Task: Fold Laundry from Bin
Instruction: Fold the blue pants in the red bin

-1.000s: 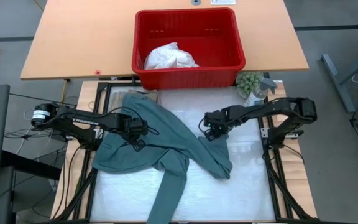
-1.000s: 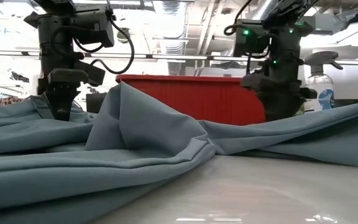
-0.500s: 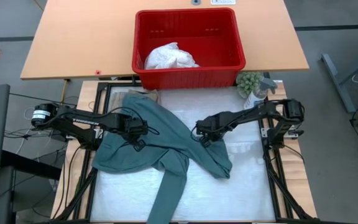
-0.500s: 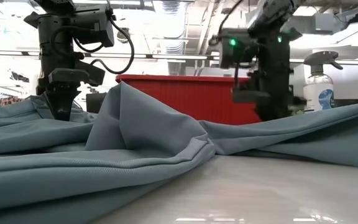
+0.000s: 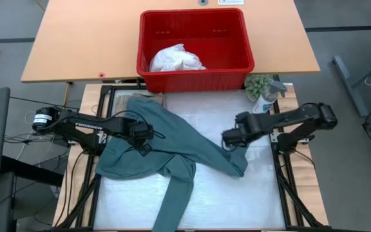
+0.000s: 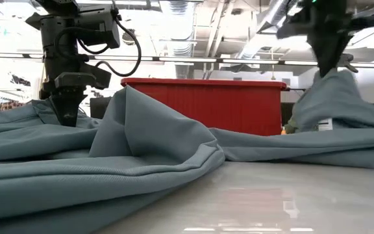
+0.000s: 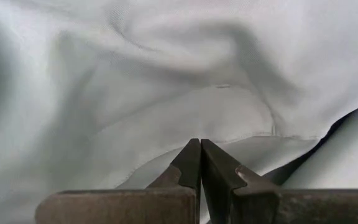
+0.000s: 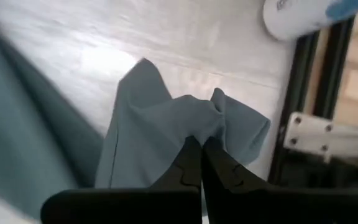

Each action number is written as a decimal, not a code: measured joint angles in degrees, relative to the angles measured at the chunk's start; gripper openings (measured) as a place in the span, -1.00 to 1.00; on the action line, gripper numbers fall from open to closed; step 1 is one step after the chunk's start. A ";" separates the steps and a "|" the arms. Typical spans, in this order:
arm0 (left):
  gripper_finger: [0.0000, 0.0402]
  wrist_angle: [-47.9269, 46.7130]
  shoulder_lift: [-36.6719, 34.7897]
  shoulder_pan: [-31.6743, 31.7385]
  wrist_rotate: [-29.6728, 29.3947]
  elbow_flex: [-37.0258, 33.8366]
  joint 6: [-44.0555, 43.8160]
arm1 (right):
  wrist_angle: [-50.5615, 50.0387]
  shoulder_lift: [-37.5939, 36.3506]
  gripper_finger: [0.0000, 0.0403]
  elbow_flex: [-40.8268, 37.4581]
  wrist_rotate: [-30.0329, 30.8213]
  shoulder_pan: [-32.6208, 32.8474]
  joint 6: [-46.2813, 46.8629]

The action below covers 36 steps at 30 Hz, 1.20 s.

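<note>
The teal garment is spread on the white work surface, just in front of the red bin. Its long axis is seen to run diagonally, from the body bunched on the left to a sleeve end near the right edge; a second sleeve hangs toward the near edge of the surface. A white garment remains in the bin.

The right gripper is clamped on the sleeve end; in the right wrist view a peak of teal cloth is pinched between the closed tips, and in the low view the cloth is tented up beneath that arm. The left gripper is closed on the body of the garment, near its upper left; in the left wrist view the tips are pressed together with cloth bunched against them.

Judgement: the sleeve is held at its far right extremity, so the bulk of the cloth lies leftward from the right gripper. Spreading would be served by an outward pull to the right along the diagonal, with the left grip as anchor. The hanging sleeve lies nearer the left arm.
</note>
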 joint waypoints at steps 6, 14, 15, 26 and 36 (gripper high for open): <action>-1.00 -0.53 0.00 0.02 0.00 0.00 0.00 | 0.07 -1.38 -0.90 -0.56 -6.88 12.38 9.90; -1.00 -0.48 0.00 0.00 -0.29 0.00 1.48 | 0.16 -1.29 -0.90 -0.56 -35.39 36.53 28.98; -1.00 -0.41 0.00 0.00 -0.51 0.00 1.51 | 0.16 -1.27 -0.90 -0.56 -37.54 39.55 33.54; -1.00 0.16 0.00 0.00 -1.16 0.00 1.73 | 0.06 -0.83 -0.51 -0.54 -49.67 56.79 45.78; -1.00 -0.13 0.00 0.02 -1.09 0.00 2.62 | 0.05 -1.22 -0.16 0.62 -46.90 62.49 35.85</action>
